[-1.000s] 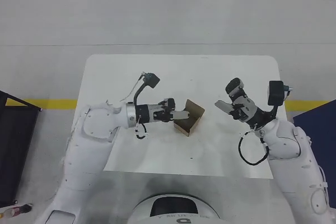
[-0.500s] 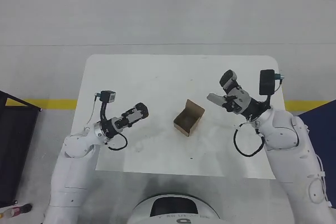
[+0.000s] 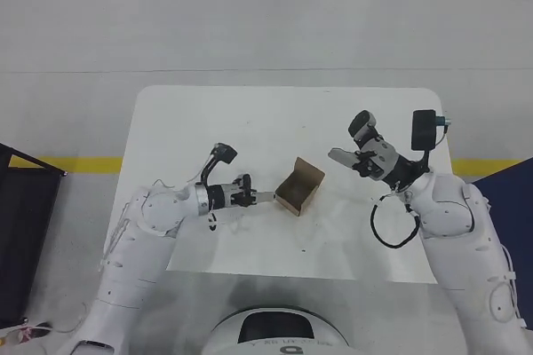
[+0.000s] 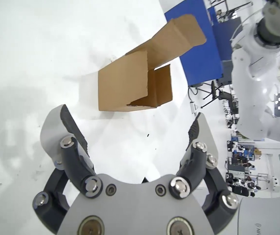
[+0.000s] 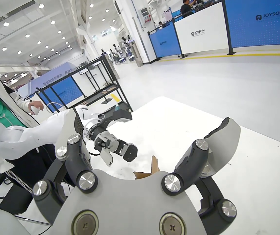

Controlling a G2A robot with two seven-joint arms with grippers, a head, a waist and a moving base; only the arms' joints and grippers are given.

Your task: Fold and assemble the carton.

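A small brown carton [image 3: 299, 186] sits near the middle of the white table [image 3: 186, 124], its top open and one flap raised. The left wrist view shows the carton [image 4: 135, 86] just ahead of my left gripper [image 4: 130, 123], which is open with nothing between its fingers. In the top view my left gripper [image 3: 259, 196] is close to the carton's left side, a short gap from it. My right gripper [image 3: 348, 160] hovers open to the right of the carton, apart from it. The right wrist view has a corner of the carton [image 5: 152, 168] below the open right gripper [image 5: 152, 125].
A black rack [image 3: 4, 231] stands off the table's left side and a blue panel [image 3: 515, 191] off its right. A yellow floor line [image 3: 67, 163] runs beneath the table. Bare tabletop lies all around the carton.
My left arm drew back from the carton to the table's left, then came back toward it and now stops just short. My right gripper rose slightly toward the back early on, then held still.
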